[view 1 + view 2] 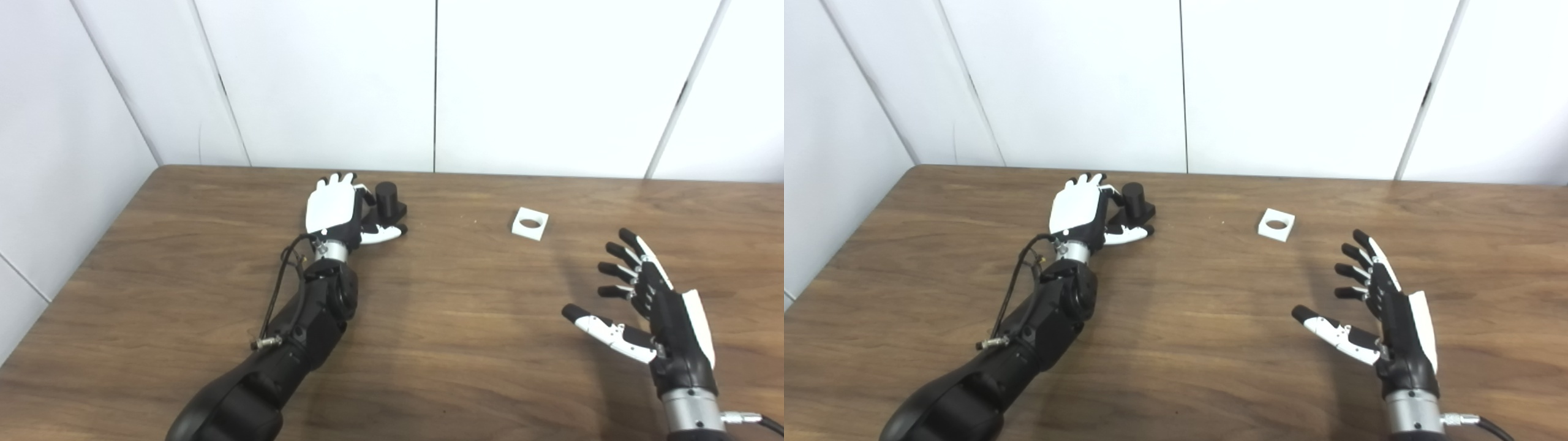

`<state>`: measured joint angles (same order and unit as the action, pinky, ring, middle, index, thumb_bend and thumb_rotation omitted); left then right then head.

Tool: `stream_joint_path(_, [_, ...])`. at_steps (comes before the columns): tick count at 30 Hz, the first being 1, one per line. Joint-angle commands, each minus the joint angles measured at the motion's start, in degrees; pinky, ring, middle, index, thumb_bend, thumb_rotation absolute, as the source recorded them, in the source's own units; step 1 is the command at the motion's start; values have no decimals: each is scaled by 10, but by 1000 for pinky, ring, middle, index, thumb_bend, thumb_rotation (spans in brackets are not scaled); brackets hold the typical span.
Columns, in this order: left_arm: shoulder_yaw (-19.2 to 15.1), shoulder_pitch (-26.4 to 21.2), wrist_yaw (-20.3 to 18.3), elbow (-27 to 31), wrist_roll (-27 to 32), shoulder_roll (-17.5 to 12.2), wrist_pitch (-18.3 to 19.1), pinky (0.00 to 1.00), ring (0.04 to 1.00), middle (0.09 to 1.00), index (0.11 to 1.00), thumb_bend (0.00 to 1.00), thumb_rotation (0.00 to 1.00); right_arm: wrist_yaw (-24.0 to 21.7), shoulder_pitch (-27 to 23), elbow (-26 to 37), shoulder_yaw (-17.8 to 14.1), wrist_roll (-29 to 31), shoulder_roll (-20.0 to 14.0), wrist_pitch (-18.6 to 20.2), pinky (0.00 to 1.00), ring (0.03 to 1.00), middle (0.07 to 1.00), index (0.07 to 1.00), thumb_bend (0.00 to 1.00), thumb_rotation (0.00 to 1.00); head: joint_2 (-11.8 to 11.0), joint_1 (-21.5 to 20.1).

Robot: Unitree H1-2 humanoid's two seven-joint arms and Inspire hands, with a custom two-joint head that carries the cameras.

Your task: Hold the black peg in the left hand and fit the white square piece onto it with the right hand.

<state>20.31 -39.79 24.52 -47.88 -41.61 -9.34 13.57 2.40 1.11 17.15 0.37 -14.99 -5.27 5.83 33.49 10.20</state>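
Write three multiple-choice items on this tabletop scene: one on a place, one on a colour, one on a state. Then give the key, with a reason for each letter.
1. Where does the white square piece lie?
A. On the bare table, apart from both hands
B. In the right hand
C. On the peg

2. What colour is the peg?
A. White
B. Black
C. Red

3. How is the right hand?
A. Shut on the square piece
B. Open, fingers spread, holding nothing
C. Resting on the peg

Key: 1 A, it sits alone between the left hand and the right. 2 B, it is dark all over. 3 B, its fingers are apart and empty.
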Motion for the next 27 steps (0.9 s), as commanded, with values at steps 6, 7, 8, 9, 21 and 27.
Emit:
stream_joint_path(6, [7,-11,-12,-1,1,-14,7,1000,947,868,489,726,336,8,-14,19,-4,0,-1,-28,642,779,868,919,650,239,2,2])
stream_joint_path(7, [7,-10,-12,0,1,-15,7,1000,943,865,487,727,330,8,-14,19,-4,-1,-1,-28,642,778,867,918,649,234,2,2])
stream_joint_path(8, [7,-9,-12,2,2,-15,7,1000,940,863,486,729,323,9,-14,19,-4,-1,-2,-28,640,777,866,917,651,234,4,2])
stream_joint_path(9, [6,-8,-12,4,3,-15,6,1000,938,861,485,731,316,10,-14,19,-4,-3,-2,-29,638,777,864,916,652,235,4,2])
stream_joint_path(21, [-1,4,-47,39,23,-17,-5,1000,946,868,486,537,110,11,-12,21,-3,-7,-3,-32,630,775,860,912,635,236,8,1])
stream_joint_path(27, [0,18,-112,77,57,-32,-31,1000,971,898,488,513,88,9,-12,22,-5,-3,-3,-30,632,776,860,910,634,237,9,1])
